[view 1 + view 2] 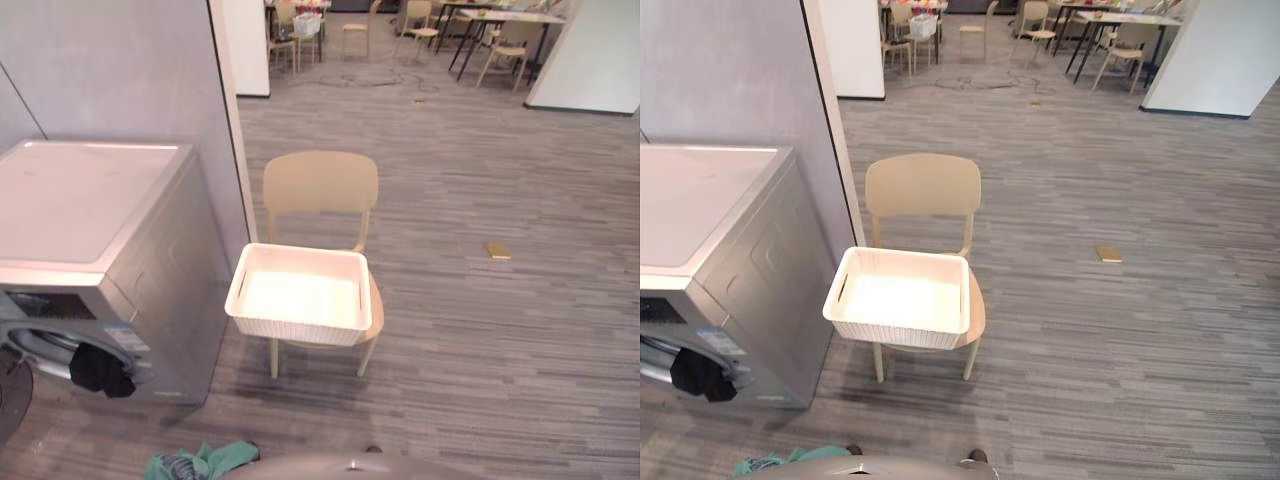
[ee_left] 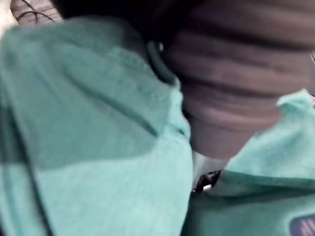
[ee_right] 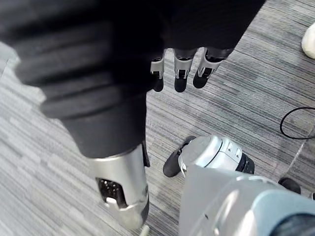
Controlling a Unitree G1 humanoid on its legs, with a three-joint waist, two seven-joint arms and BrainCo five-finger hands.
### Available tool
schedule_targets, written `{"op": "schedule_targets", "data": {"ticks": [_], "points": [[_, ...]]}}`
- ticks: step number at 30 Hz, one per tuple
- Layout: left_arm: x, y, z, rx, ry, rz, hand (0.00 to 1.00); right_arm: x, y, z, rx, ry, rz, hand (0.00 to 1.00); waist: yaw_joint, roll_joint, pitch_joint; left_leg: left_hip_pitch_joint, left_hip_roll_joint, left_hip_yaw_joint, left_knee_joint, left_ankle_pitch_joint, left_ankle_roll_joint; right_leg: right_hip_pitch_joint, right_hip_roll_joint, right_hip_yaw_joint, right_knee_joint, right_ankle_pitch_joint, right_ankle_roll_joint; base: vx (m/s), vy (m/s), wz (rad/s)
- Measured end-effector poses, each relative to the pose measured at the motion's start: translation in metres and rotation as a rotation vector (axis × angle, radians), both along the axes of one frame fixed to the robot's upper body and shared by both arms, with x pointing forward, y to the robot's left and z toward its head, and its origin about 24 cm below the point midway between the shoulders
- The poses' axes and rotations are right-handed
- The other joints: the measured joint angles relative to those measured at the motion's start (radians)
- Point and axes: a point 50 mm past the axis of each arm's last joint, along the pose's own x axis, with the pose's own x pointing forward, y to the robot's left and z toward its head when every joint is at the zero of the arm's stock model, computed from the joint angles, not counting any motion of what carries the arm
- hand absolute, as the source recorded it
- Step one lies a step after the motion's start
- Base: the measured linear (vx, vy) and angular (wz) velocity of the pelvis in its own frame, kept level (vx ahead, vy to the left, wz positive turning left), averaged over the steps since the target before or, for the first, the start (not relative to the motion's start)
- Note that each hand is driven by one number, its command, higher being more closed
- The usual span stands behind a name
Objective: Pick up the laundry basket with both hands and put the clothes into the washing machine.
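1. The washing machine stands ahead and to the left of the left hand. Its round opening sits low down, and a dark cloth hangs out of it.
2. The teal cloth lies low and close in, right at the left hand. In the left wrist view it bunches against the hand's ribbed cover, and the hand grips it.
3. The basket sits on the chair, ahead of both hands and well apart from them, with its long side running across our front. We see nothing inside it.
4. The right hand hangs over the floor, its fingers loose and holding nothing.
5. We judge the left hand to be the nearer to the opening, so the teal cloth must travel forward and leftward from it.
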Motion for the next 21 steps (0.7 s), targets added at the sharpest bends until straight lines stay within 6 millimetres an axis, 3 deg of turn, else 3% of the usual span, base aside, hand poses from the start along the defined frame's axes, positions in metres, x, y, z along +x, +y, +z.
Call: {"op": "schedule_targets", "data": {"ticks": [1, 2, 3, 4, 5, 6, 8, 10, 13, 16, 17, 18, 20, 21], "points": [[0.004, 0.001, 0.001, 0.005, -0.017, -0.019, 1.00, 0.014, 0.002, 0.000, 0.000, -0.018, 0.084, 0.00, 0.011, -0.010, 0.028, -0.013, 0.004, -0.007, 0.000, -0.008, -0.018, -0.014, 0.006, -0.009, 0.010, -0.004, -0.008, -0.14, -0.054, 0.28], [0.012, -0.003, 0.001, 0.002, -0.041, -0.047, 1.00, 0.035, 0.003, 0.002, -0.018, -0.047, 0.198, 0.00, 0.034, 0.022, 0.042, -0.054, 0.032, -0.025, 0.002, -0.026, -0.049, -0.066, 0.020, -0.014, 0.103, -0.004, -0.028, -0.24, -0.155, 0.70], [0.022, -0.003, 0.002, 0.011, -0.070, -0.064, 1.00, 0.046, -0.002, 0.006, -0.058, -0.068, 0.279, 0.00, 0.037, 0.037, 0.058, -0.104, 0.041, -0.044, 0.002, -0.028, -0.060, -0.129, 0.021, -0.047, 0.292, -0.089, -0.032, -0.19, -0.193, 0.89], [0.027, -0.001, 0.003, 0.020, -0.084, -0.073, 1.00, 0.051, -0.005, 0.009, -0.076, -0.078, 0.314, 0.00, 0.044, 0.036, 0.064, -0.119, 0.037, -0.058, 0.001, -0.037, -0.095, -0.143, 0.015, -0.074, 0.335, -0.150, -0.040, -0.25, -0.245, 1.33], [0.040, -0.001, 0.005, 0.029, -0.118, -0.101, 1.00, 0.058, -0.008, 0.011, -0.107, -0.084, 0.378, 0.00, 0.053, 0.035, 0.104, -0.136, 0.030, -0.062, 0.003, -0.091, -0.148, -0.156, -0.017, -0.112, 0.376, -0.200, -0.054, -0.25, -0.103, 1.39], [0.055, -0.002, 0.006, 0.029, -0.151, -0.119, 1.00, 0.066, -0.010, 0.014, -0.138, -0.102, 0.420, 0.00, 0.058, -0.007, 0.135, -0.168, -0.017, -0.048, 0.064, -0.028, -0.046, -0.180, -0.099, -0.154, 0.428, -0.225, -0.069, -0.27, -0.049, 1.37], [0.062, -0.013, 0.005, 0.004, -0.168, -0.110, 1.00, 0.077, -0.017, 0.021, -0.184, -0.132, 0.462, 0.00, 0.055, -0.028, 0.148, -0.211, -0.097, -0.007, 0.228, -0.031, 0.017, -0.179, -0.189, -0.219, 0.418, -0.223, -0.072, -0.22, -0.052, 1.21], [0.060, -0.011, 0.005, 0.017, -0.157, -0.112, 1.00, 0.086, -0.013, 0.022, -0.195, -0.131, 0.508, 0.00, 0.063, -0.022, 0.148, -0.198, -0.063, 0.031, 0.335, -0.065, 0.031, -0.162, -0.199, -0.271, 0.364, -0.178, -0.080, -0.20, -0.055, 0.76], [0.057, -0.012, 0.004, 0.027, -0.148, -0.082, 1.00, 0.099, -0.007, 0.023, -0.206, -0.151, 0.506, 0.00, 0.071, -0.011, 0.148, -0.117, 0.097, -0.002, 0.483, -0.156, 0.021, -0.160, -0.184, -0.325, 0.334, -0.134, -0.057, -0.23, 0.061, 0.59], [0.051, -0.009, 0.003, 0.031, -0.130, -0.047, 1.00, 0.097, -0.011, 0.023, -0.211, -0.138, 0.504, 0.00, 0.065, 0.008, 0.140, -0.021, 0.204, -0.036, 0.428, -0.150, 0.024, -0.167, -0.176, -0.326, 0.326, -0.115, -0.026, -0.11, 0.217, 0.58], [0.048, -0.011, 0.002, 0.023, -0.117, -0.044, 1.00, 0.093, -0.017, 0.024, -0.218, -0.125, 0.493, 0.00, 0.054, 0.035, 0.135, 0.020, 0.232, -0.037, 0.361, -0.111, 0.034, -0.169, -0.177, -0.327, 0.330, -0.104, -0.008, -0.07, 0.267, 0.56], [0.047, -0.011, 0.002, 0.020, -0.114, -0.043, 1.00, 0.091, -0.020, 0.024, -0.220, -0.118, 0.480, 0.00, 0.046, 0.044, 0.131, 0.036, 0.228, -0.042, 0.321, -0.124, 0.017, -0.171, -0.188, -0.327, 0.332, -0.095, 0.006, -0.12, 0.374, 0.77], [0.051, -0.008, 0.003, 0.027, -0.123, -0.055, 1.00, 0.082, -0.019, 0.019, -0.187, -0.089, 0.435, 0.00, 0.024, 0.035, 0.127, 0.037, 0.179, -0.022, 0.244, -0.229, -0.042, -0.161, -0.223, -0.325, 0.290, -0.037, 0.036, -0.16, 0.408, 0.89], [0.054, -0.006, 0.003, 0.032, -0.128, -0.061, 1.00, 0.080, -0.018, 0.017, -0.176, -0.085, 0.420, 0.00, 0.022, 0.033, 0.128, 0.038, 0.168, -0.018, 0.227, -0.242, -0.097, -0.150, -0.228, -0.324, 0.268, -0.006, 0.044, -0.15, 0.382, 0.77]]}}
